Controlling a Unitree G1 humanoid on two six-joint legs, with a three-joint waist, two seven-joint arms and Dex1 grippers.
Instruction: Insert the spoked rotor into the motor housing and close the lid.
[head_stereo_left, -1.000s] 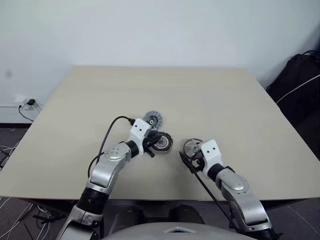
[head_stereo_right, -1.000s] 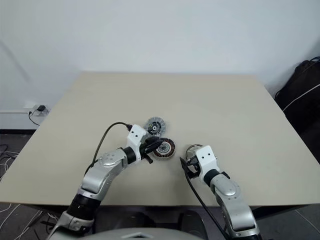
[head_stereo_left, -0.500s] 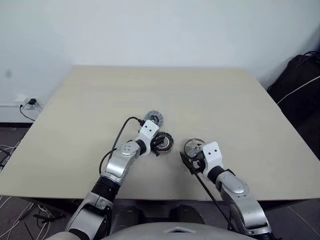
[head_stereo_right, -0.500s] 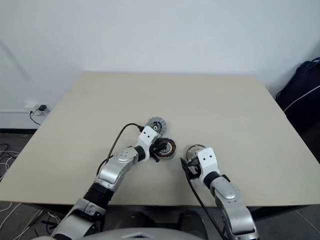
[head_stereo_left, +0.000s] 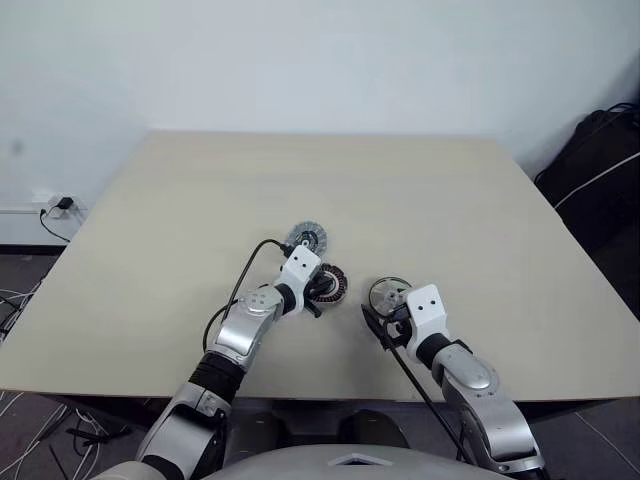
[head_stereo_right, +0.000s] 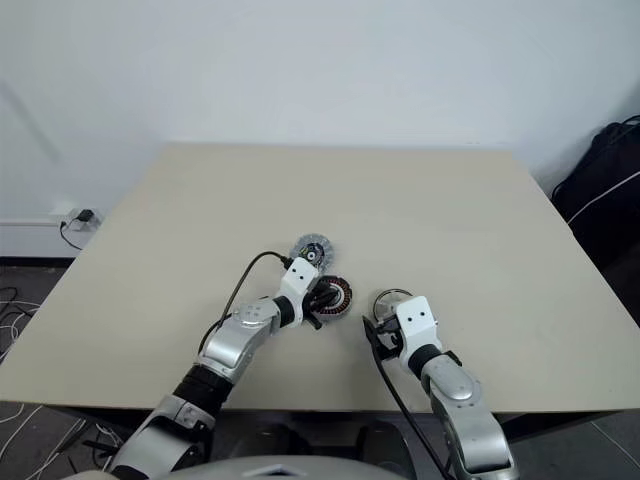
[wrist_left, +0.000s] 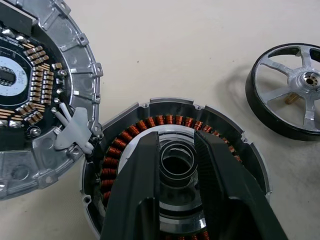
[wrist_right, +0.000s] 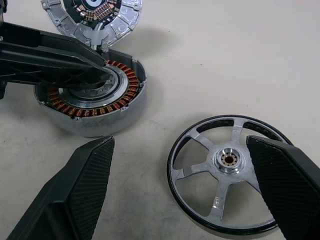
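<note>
The motor housing (wrist_left: 119, 146), a dark ring with copper windings, lies flat on the table near the middle. My left gripper (wrist_left: 177, 146) reaches into it from the left, its two fingers shut on the round hub at its centre. The lid (head_stereo_left: 306, 238) lies just behind the housing with its circuit board face up, touching the housing's rim. To the right lies the spoked rotor (wrist_right: 227, 172), flat on the table. My right gripper (wrist_right: 181, 150) hovers just short of the rotor, wide open, with nothing between its fingers (wrist_right: 87, 185).
The tan table (head_stereo_left: 450, 200) spreads bare around the three parts. A black cable (head_stereo_left: 245, 270) loops over the left arm. A dark bag (head_stereo_left: 600, 160) stands on the floor beyond the table's right edge.
The left arm has stretched forward and sunk, and the housing still lies flat on the table. The right arm has kept still.
</note>
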